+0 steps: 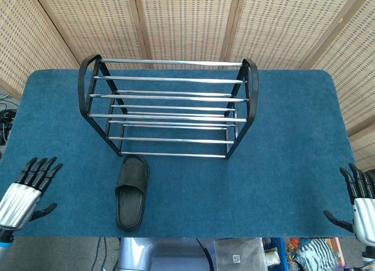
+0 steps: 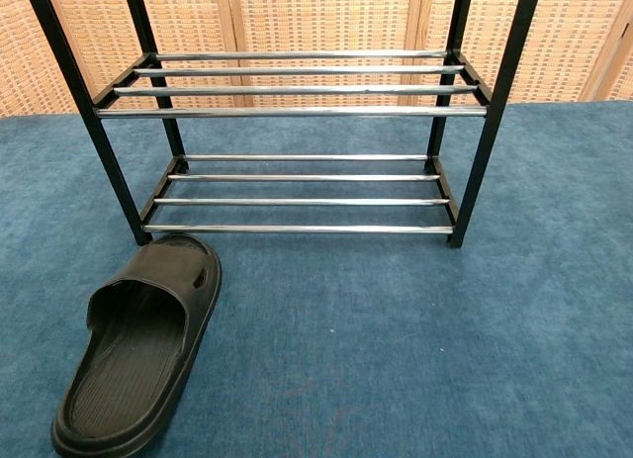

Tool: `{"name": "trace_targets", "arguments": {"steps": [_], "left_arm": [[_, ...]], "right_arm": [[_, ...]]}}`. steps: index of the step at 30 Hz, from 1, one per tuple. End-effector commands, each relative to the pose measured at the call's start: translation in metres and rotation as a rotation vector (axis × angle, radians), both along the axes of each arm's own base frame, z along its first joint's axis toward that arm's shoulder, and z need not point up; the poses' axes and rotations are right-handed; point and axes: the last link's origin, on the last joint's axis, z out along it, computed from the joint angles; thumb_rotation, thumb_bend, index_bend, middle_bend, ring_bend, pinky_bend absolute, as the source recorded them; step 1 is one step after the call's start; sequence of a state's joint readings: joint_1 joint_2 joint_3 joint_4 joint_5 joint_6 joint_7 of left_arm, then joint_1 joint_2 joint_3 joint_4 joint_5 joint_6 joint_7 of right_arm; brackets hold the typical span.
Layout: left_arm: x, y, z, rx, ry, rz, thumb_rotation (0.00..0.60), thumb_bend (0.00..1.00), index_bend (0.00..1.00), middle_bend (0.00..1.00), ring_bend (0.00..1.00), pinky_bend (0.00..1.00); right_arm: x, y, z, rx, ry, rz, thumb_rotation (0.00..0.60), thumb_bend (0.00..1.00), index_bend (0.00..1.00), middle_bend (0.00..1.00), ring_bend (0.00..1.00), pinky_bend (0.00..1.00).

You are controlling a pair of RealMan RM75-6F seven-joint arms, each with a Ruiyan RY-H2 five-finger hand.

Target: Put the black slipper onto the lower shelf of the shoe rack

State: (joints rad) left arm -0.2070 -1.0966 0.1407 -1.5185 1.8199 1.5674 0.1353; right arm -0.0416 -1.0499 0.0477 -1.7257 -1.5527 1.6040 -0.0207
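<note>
**Both hands empty, slipper on the cloth before the rack**

The left hand (image 1: 26,186) hovers at the table's 8 o'clock corner, fingers spread apart, holding nothing. The right hand (image 1: 358,201) sits at 4 o'clock, off the table's edge, fingers likewise apart and empty. Between them, near 6 o'clock, the black slipper (image 1: 132,191) lies flat on the blue table cloth (image 1: 287,165), toe pointing toward 12 and just short of the shoe rack (image 1: 170,107). In the chest view, the rack's lower shelf (image 2: 302,191) carries nothing.
</note>
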Motion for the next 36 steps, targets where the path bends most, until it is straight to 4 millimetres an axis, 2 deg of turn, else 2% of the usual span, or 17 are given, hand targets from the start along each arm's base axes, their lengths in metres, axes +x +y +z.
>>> {"name": "trace_targets", "arguments": {"steps": [1, 2, 6, 12, 15, 21, 30, 36], "left_arm": [[0.011, 0.026, -0.023, -0.213, 0.330, -0.366, 0.600, 0.13, 0.00, 0.00, 0.00, 0.00], [0.012, 0.030, -0.028, -0.249, 0.392, -0.437, 0.600, 0.13, 0.00, 0.00, 0.00, 0.00], [0.026, 0.041, -0.043, -0.360, 0.432, -0.617, 0.600, 0.13, 0.00, 0.00, 0.00, 0.00], [0.045, 0.059, -0.073, -0.484, 0.528, -0.820, 0.600, 0.13, 0.00, 0.00, 0.00, 0.00], [0.049, 0.063, -0.083, -0.521, 0.572, -0.842, 0.600, 0.13, 0.00, 0.00, 0.00, 0.00], [0.057, 0.076, -0.092, -0.536, 0.657, -0.865, 0.600, 0.13, 0.00, 0.00, 0.00, 0.00], [0.070, 0.094, -0.111, -0.530, 0.683, -0.858, 0.600, 0.13, 0.00, 0.00, 0.00, 0.00], [0.078, 0.093, -0.122, -0.555, 0.658, -0.865, 0.600, 0.13, 0.00, 0.00, 0.00, 0.00]], "right_arm": [[-0.001, -0.002, -0.001, -0.002, 0.004, -0.009, 0.600, 0.00, 0.00, 0.00, 0.00, 0.00], [-0.001, -0.002, -0.001, -0.003, 0.007, -0.012, 0.600, 0.00, 0.00, 0.00, 0.00, 0.00], [-0.003, -0.004, -0.003, -0.005, 0.018, -0.023, 0.600, 0.00, 0.00, 0.00, 0.00, 0.00], [-0.005, -0.006, -0.005, -0.003, 0.026, -0.041, 0.600, 0.00, 0.00, 0.00, 0.00, 0.00], [-0.006, -0.007, -0.004, -0.007, 0.025, -0.043, 0.600, 0.00, 0.00, 0.00, 0.00, 0.00], [-0.008, -0.007, -0.002, -0.015, 0.017, -0.049, 0.600, 0.00, 0.00, 0.00, 0.00, 0.00], [-0.009, -0.007, 0.000, -0.021, 0.012, -0.056, 0.600, 0.00, 0.00, 0.00, 0.00, 0.00], [-0.009, -0.007, 0.000, -0.020, 0.012, -0.059, 0.600, 0.00, 0.00, 0.00, 0.00, 0.00]]}}
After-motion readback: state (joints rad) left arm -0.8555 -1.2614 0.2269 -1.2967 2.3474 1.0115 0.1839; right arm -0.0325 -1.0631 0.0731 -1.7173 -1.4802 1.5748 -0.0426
